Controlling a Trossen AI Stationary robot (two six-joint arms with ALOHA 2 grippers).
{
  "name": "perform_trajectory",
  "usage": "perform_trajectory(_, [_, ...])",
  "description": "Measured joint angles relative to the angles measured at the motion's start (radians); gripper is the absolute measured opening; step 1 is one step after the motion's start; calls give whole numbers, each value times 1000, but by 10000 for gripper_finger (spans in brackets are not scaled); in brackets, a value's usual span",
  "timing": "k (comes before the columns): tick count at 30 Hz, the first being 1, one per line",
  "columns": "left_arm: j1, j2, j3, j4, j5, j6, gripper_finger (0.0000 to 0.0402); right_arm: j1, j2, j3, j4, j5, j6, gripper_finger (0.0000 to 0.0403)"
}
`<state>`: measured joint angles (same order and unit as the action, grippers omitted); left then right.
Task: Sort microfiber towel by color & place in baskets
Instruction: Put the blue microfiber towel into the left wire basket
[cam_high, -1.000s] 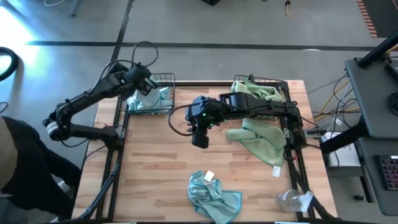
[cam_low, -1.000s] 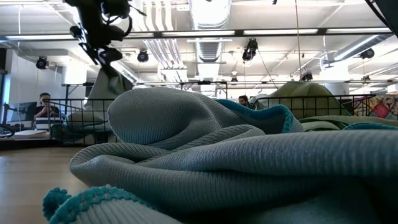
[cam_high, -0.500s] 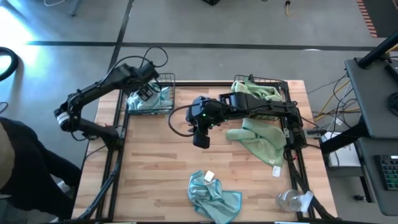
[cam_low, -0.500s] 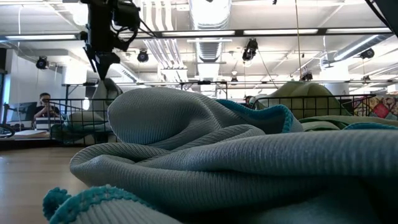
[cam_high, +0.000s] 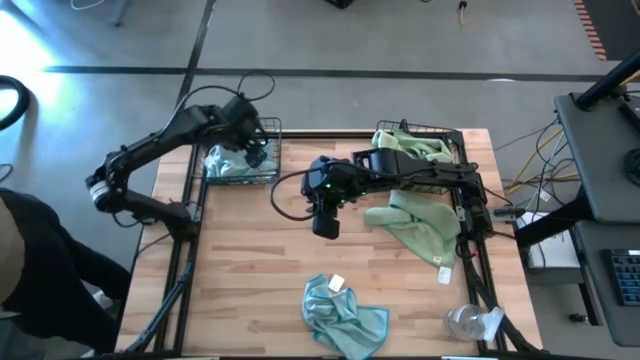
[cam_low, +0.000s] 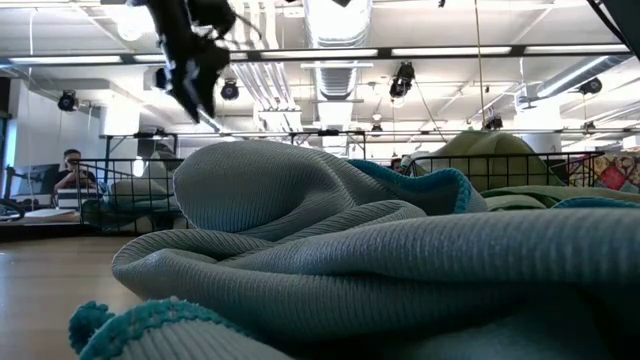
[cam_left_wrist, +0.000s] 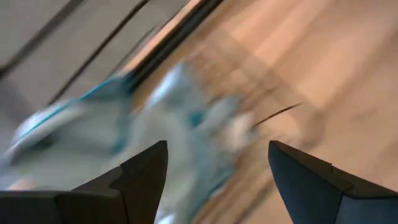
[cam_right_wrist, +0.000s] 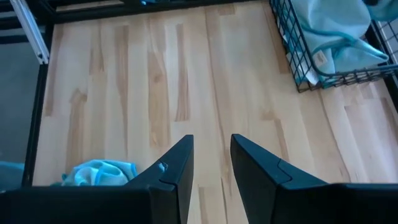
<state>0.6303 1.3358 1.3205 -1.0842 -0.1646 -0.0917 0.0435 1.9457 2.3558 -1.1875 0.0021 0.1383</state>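
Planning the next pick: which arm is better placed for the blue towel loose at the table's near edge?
Right, probably. The right gripper hangs open at mid-table, nearest the blue towel. The left gripper, also open, is over the far-left basket, farther away.

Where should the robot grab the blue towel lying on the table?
Probably at the raised folds in the middle of the blue towel, coming straight down from above. It lies crumpled near the table's front edge, so the bunched ridges give something to pinch, while the flat edges hug the wood. The right end effector, open, hangs nearest.
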Motion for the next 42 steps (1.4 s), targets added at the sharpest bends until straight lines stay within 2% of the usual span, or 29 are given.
perform_trajectory(3, [-31, -67, -37, 116, 144, -16, 261, 0, 0, 0, -28, 0, 1, 100])
perform_trajectory(6, [-81, -137, -77, 193, 215, -47, 261, 0, 0, 0, -66, 0, 16, 98])
perform_trajectory(13, [-282, -287, -227, 276, 219, -190, 261, 1, 0, 0, -210, 2, 51, 96])
perform_trajectory(21, [-532, -354, -445, 542, 175, -411, 261, 5, 0, -3, -385, 68, 184, 94])
perform_trajectory(24, [-594, -329, -514, 650, 181, -446, 261, 8, 0, -7, -383, 77, 237, 94])
perform_trajectory(31, [-667, -213, -609, 873, 294, -444, 261, 49, -3, -7, -383, 75, 268, 94])
perform_trajectory(36, [-711, -94, -615, 924, 358, -481, 261, 81, -26, -7, -384, 69, 271, 95])
perform_trajectory(42, [-785, 107, -565, 997, 367, -521, 261, 132, -72, -7, -384, 69, 274, 89])
